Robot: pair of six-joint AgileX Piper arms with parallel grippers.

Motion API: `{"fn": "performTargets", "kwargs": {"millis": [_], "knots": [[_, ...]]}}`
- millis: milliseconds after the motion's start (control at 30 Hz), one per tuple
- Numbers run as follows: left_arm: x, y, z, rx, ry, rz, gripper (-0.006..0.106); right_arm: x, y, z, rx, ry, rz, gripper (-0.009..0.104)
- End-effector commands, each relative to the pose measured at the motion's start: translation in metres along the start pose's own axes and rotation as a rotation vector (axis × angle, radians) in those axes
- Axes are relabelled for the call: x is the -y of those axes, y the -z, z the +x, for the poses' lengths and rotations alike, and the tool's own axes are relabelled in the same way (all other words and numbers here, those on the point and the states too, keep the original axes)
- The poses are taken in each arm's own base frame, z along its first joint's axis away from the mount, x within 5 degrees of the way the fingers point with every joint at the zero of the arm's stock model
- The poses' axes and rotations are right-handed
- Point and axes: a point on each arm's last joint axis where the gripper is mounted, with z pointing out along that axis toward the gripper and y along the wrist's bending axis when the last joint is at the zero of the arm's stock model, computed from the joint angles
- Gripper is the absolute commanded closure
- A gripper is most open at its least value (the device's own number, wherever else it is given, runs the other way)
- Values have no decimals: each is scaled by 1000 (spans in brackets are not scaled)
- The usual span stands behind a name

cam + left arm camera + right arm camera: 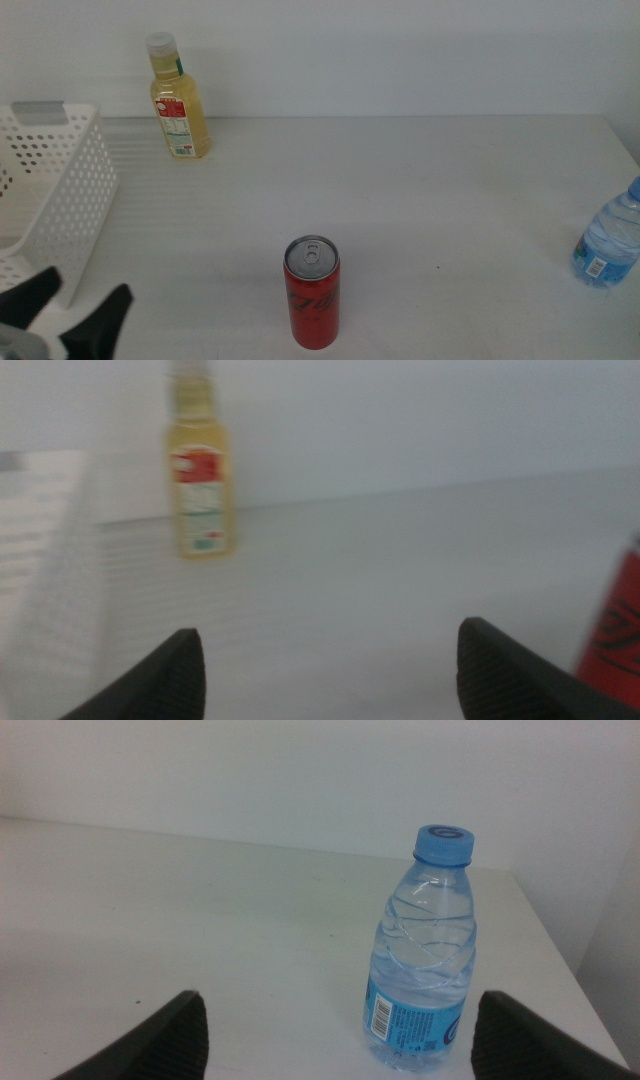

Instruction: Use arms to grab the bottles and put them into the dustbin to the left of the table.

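A yellow-liquid bottle with a white cap stands upright at the table's far left. A slim red can stands near the front centre. At the right edge stands a small clear water bottle with a blue cap. The white perforated dustbin sits at the left. My left gripper is open at the bottom left corner, just in front of the dustbin, holding nothing. Its wrist view shows the yellow bottle far ahead and the can at the frame's edge. My right gripper is open, with the water bottle a short way ahead.
The white table meets a plain white wall at the back. Its right edge runs close behind the water bottle. The dustbin has a grey handle on its rim. The left wrist view is blurred.
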Motion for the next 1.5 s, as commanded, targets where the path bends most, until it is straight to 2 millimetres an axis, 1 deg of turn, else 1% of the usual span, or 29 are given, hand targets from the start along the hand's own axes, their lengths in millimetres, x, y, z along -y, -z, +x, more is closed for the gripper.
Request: {"fn": "performTargets", "kwargs": {"millis": [0,233,467,667,867,1033,1467], "knots": [[6,-5,-4,56,17,60,22,1,3,-11,111,15,17,25],[15,-22,8,-49,30,132,22,1,3,-11,111,15,17,25],[20,-39,8,39,35,155,22,1,3,-11,111,15,17,25],[23,-51,13,82,32,179,22,1,3,-11,111,15,17,25],[24,-56,17,98,40,183,22,1,3,-11,111,15,17,25],[25,-56,17,101,41,193,22,1,3,-11,111,15,17,25],[37,-52,15,119,-1,333,22,1,3,-11,111,15,17,25]]}}
